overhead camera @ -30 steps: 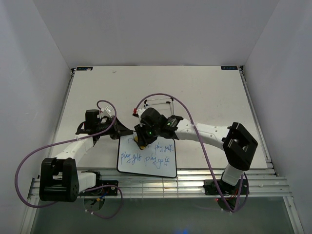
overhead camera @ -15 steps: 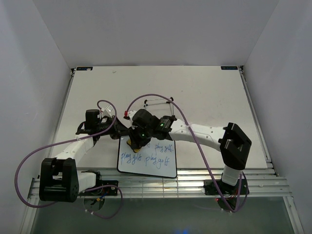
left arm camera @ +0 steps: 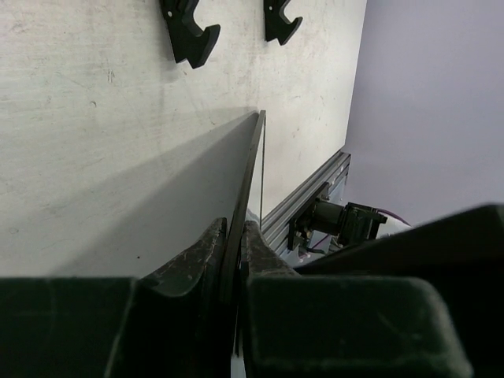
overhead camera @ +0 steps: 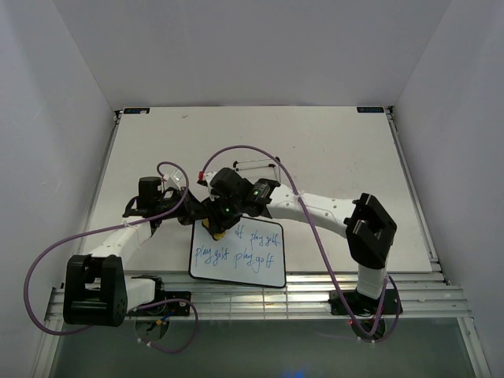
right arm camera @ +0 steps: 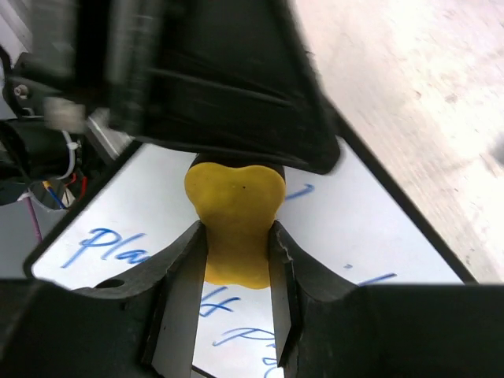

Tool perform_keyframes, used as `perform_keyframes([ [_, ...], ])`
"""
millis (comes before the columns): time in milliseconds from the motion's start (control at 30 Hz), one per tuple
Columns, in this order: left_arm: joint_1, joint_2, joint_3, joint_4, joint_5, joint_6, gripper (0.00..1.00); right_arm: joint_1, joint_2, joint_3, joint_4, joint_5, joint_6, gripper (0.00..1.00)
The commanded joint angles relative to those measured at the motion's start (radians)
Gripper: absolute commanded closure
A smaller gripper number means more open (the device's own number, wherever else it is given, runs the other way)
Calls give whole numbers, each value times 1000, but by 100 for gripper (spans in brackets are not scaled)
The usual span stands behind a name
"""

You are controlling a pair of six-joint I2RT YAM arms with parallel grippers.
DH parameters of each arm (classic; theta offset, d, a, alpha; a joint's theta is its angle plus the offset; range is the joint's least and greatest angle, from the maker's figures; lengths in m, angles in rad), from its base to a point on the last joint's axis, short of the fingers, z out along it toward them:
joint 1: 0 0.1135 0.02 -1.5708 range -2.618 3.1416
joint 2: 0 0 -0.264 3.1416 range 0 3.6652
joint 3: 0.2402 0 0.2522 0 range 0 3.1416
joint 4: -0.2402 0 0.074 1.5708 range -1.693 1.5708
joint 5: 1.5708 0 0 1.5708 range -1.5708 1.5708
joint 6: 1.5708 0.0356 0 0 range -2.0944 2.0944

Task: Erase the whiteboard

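The right end effector (right arm camera: 236, 236) is closed narrowly on the yellow eraser (right arm camera: 235, 205). Its two dark fingers (right arm camera: 185, 283) press the block's sides so that its waist looks pinched. The block's face is down on the whiteboard (right arm camera: 370, 220), by the board's far left corner.

From above, that right end effector (overhead camera: 216, 224) reaches in from the right, over the top left of the whiteboard (overhead camera: 240, 260). A sliver of the yellow eraser (overhead camera: 211, 231) peeks out beneath it.

The left end effector (overhead camera: 193, 211) comes in from the left. It is clamped on the whiteboard's far left edge, just beside the eraser. In its own wrist view, the left end effector (left arm camera: 232, 240) has the thin whiteboard (left arm camera: 250, 173) edge-on between its nearly shut jaws.

The whiteboard sits towards the near edge of the desk (overhead camera: 331, 150), between the two arm bases. Blue handwriting (overhead camera: 236, 256) reading "play golf" runs along its lower row and again at upper right.

Just behind the arms, a wire stand (overhead camera: 256, 164) stands on the desk, apart from the whiteboard.
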Motion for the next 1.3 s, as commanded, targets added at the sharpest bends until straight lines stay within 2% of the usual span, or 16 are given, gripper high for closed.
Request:
perform_keyframes([
  [0,-11,-28,-5,-16,-17,18,100,-71,11,-60,-71,96,-7,66],
  [300,-14,-31,-5,-17,-13,20,100,-128,36,-36,-134,109,-47,66],
  [467,-14,-28,-5,-17,-13,20,100,-128,97,47,-183,105,-56,66],
  [567,-12,-26,-4,-16,-14,21,100,-108,83,32,-160,64,-56,67],
  [700,-14,-31,-4,-20,-36,15,100,-99,-39,-139,-15,-52,-32,67],
  [867,-12,-64,-7,-46,-117,4,100,-126,-148,-353,85,-69,-24,67],
  [1033,-12,-72,-8,-57,-143,-2,100,-272,-251,-668,172,-65,7,67],
  [1133,-11,-74,-14,-60,-149,-5,100,-366,-325,-802,220,-62,14,66],
  [1267,-12,-80,-16,-60,-159,-5,100,-416,-385,-853,225,-60,7,67],
])
